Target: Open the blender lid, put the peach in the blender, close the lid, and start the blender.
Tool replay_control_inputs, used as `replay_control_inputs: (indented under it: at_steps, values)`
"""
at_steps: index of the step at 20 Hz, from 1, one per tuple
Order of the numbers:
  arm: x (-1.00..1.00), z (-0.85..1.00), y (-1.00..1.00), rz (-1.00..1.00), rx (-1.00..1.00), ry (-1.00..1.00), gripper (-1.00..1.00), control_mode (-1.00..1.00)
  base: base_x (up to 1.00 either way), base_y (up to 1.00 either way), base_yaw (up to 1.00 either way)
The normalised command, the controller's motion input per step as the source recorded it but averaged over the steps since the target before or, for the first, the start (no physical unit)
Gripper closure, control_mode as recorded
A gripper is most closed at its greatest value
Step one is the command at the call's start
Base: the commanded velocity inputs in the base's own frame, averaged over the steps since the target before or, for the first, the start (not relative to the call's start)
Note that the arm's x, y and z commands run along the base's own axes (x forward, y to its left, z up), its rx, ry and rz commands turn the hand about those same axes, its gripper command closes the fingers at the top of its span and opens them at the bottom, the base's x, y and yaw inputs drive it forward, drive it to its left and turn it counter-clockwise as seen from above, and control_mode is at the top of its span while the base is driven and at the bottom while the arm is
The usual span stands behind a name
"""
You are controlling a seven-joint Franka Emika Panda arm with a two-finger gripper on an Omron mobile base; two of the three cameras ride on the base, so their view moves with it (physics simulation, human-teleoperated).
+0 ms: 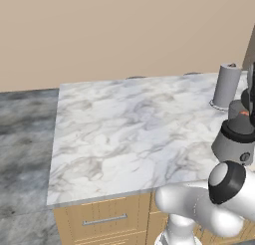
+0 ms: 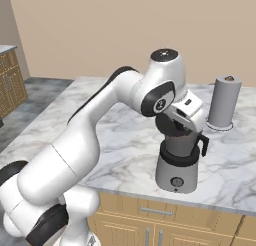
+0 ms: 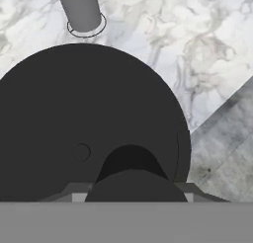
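Black blender lid (image 3: 89,103), a flat round disc, sits right under the hand cam. The gripper (image 3: 131,187) looks closed on the lid's raised knob: a dark lump sits between the finger tips, but the contact itself is hard to make out.

From the right base cam, the white arm bends over the blender (image 2: 176,165), w/ the hand directly above the dark jar. The blender stands near the front edge of the marble counter (image 1: 129,129).

The peach (image 1: 243,112) shows as a small orange-red speck at the jar's mouth in the left base cam. It is too small to tell how deep it sits.

Progress, as a judgement:
- Lid off: prob. done.
- Peach in jar: prob. done.
- Lid back on: in hand now. Can't tell if the lid is seated on the rim or just above it.
- Starting via the round front knob (image 2: 175,181): not yet done.

Count:
- 1 blender
- 1 lid
- 1 peach
- 1 front knob
- 1 plain grey upright cylinder (image 2: 223,102), behind the blender toward the wall
- 1 gripper
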Motion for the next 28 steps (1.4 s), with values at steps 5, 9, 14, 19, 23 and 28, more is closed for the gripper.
replay_control_inputs:
  at_steps: [5, 9, 14, 19, 23, 28]
  values:
    - [0.07, 0.00, -0.08, 0.00, 0.12, 0.08, 1.00, -1.00, 0.00, 0.00, 0.00]
    - [0.16, -0.11, 0.09, 0.00, 0.01, 0.12, 1.00, -1.00, 0.00, 0.00, 0.00]
    - [0.11, -0.17, 0.02, 0.02, 0.00, 0.10, 1.00, -1.00, 0.00, 0.00, 0.00]
    - [0.06, -0.17, 0.00, 0.03, 0.01, 0.10, 1.00, -1.00, 0.00, 0.00, 0.00]
    - [0.07, -0.12, 0.00, 0.05, 0.08, 0.04, 1.00, -1.00, 0.00, 0.00, 0.00]
    - [0.09, -0.12, 0.00, 0.08, 0.12, 0.00, 1.00, -1.00, 0.00, 0.00, 0.00]
